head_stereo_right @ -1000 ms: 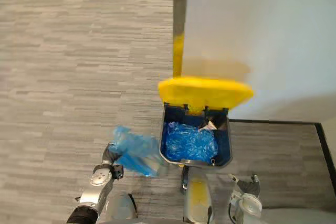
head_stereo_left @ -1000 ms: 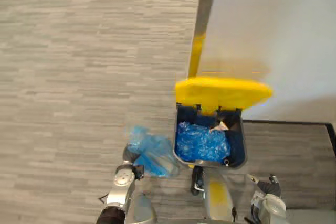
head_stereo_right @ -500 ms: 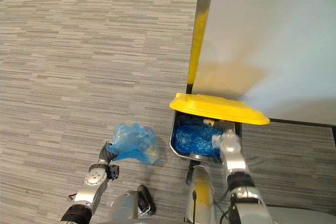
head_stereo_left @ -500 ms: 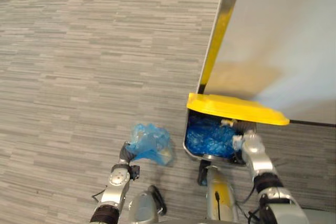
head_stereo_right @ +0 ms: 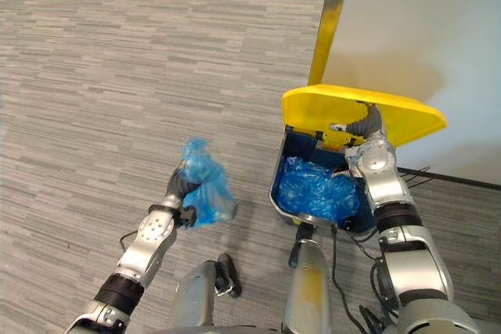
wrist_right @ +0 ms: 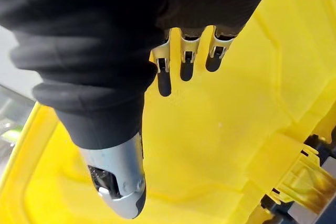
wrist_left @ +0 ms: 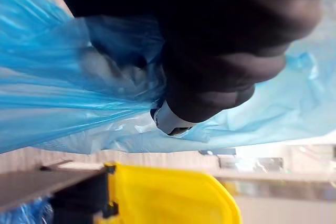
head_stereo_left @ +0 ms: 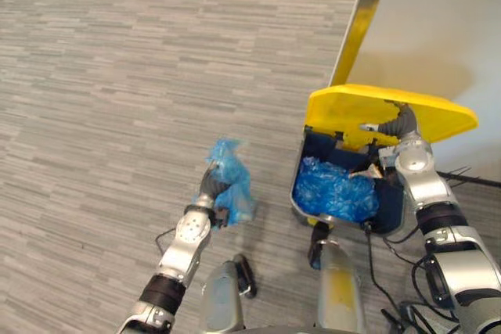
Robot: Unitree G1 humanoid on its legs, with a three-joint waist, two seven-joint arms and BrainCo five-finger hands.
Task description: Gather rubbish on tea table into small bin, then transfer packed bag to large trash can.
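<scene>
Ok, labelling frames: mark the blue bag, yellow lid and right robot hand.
blue bag [head_stereo_left: 235, 193], left eye view, its bulging middle.
yellow lid [head_stereo_left: 446, 117], left eye view, its right end.
right robot hand [head_stereo_left: 399, 123], left eye view, its dark back.

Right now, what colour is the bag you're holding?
The bag is translucent blue, clearest in the left eye view.

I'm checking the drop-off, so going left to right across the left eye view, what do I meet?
Bag, gripped in the left hand → bin. The right hand is at the inner side of the bin's raised lid, overlapping it, so it has no place of its own in the order.
</scene>
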